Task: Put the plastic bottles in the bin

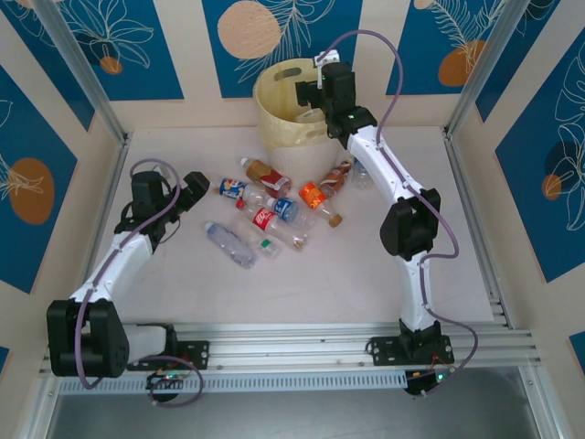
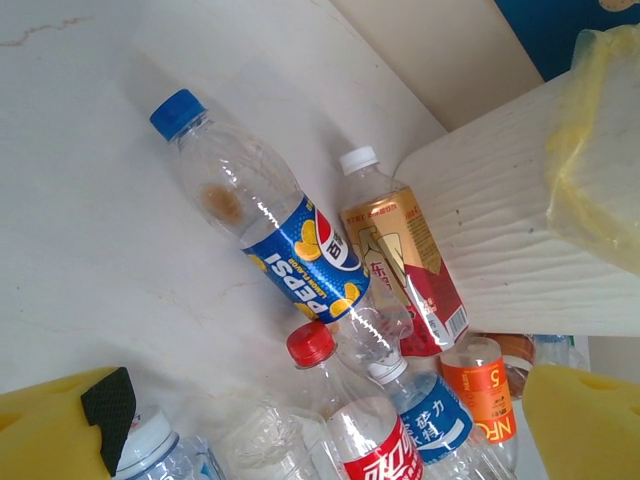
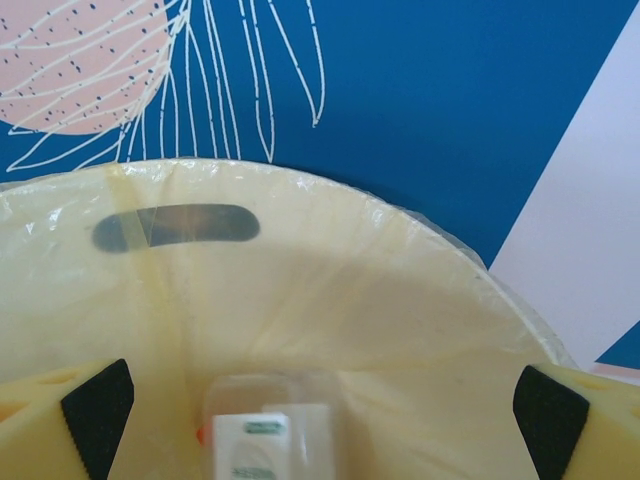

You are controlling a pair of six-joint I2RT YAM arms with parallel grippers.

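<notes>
My left tool point(image 1: 199, 186) wide open, empty, beside plastic bottles point(image 1: 263, 218) at tabletop centre. My right tool point(image 3: 320, 400) wide open, empty, over bin point(image 1: 274, 119) at far edge.

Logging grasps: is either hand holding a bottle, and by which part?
Nothing is held. Both hands open: right hand over the bin, a bottle loose inside; left hand above the bottles.

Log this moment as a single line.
left fingers: open, near Pepsi bottle | right fingers: open, over bin | white-label bottle: in bin
</notes>
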